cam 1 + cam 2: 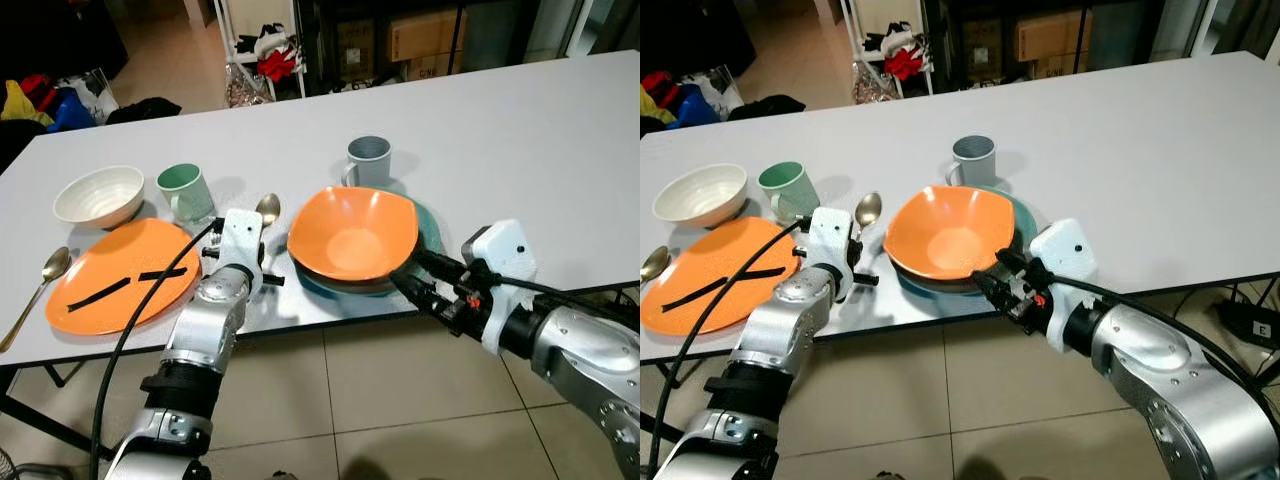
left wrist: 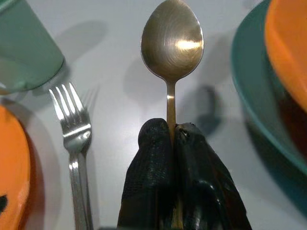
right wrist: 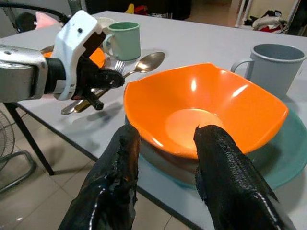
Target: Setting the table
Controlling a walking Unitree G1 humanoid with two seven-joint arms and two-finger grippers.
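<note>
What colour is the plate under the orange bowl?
Teal; the plate under the orange bowl shows best in the right wrist view.

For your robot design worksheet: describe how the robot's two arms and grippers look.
Both arms are jointed silver metal with black bands. Each wrist carries a white housing, and a black cable runs along each arm. The left gripper and right gripper each have two long, black, textured fingers.

We stand on beige floor tiles (image 1: 400, 400); beyond the white table (image 1: 520, 120) are dark shelves (image 1: 400, 40) with cardboard boxes (image 1: 425, 35).
</note>
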